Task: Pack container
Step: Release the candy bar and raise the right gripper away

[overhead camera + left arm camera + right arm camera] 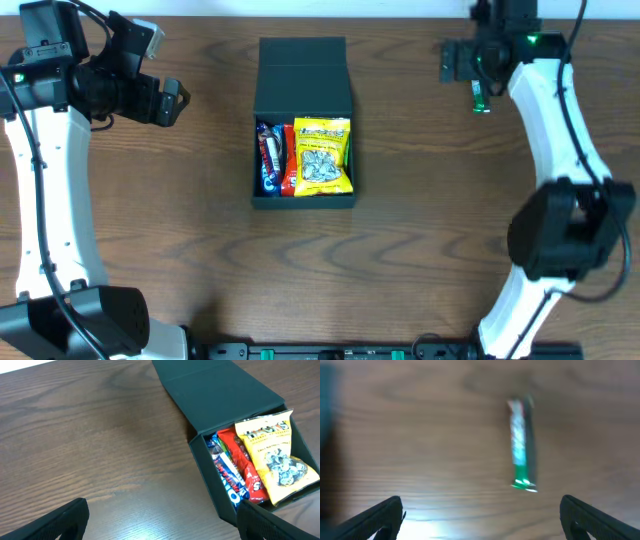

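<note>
The container [303, 198] is a matte black box at the table's middle, with its flap lid [303, 72] open and lying back. Inside are a yellow snack packet [323, 155], a red packet [288, 160] and a blue packet [268, 155]. The left wrist view shows the container [210, 475] and the yellow packet [275, 455]. My left gripper [165, 72] is open and empty, left of the box [160, 522]. My right gripper [470, 65] is open and empty [482, 520], above a green stick packet [481, 97] that lies on the table [521, 447], blurred.
The wooden table [420, 230] runs to the far edge just behind the lid and the right gripper. Both arm bases stand at the near edge.
</note>
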